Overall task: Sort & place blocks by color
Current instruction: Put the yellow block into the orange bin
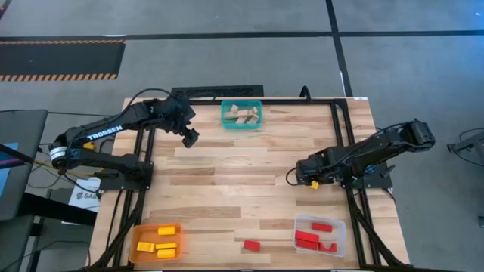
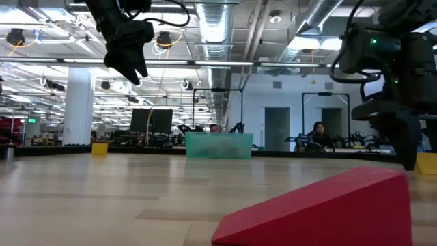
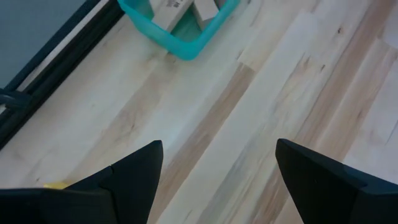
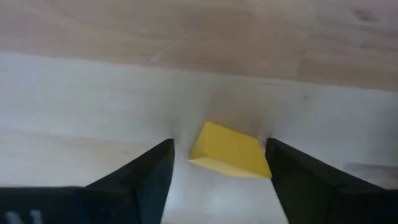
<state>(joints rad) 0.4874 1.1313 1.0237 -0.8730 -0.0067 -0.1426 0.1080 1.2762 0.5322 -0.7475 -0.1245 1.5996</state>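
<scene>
Butcher-block table (image 1: 249,170), nearly sorted. Right gripper (image 4: 217,155) low at mid-right, fingers apart around a yellow wedge (image 4: 229,150) on the wood, not yet closed. Left gripper (image 3: 217,168) hovers spread near teal bin (image 1: 242,115). Next, probably: clamp, carry to orange bin (image 1: 159,242). Red block (image 1: 251,245) loose.

Pale planked wooden table (image 1: 227,170) – smooth, matt; teal bin (image 1: 242,125) – translucent plastic.

Two black jointed arms, the left arm (image 1: 106,130) lettered "TROSSEN" in white.
</scene>
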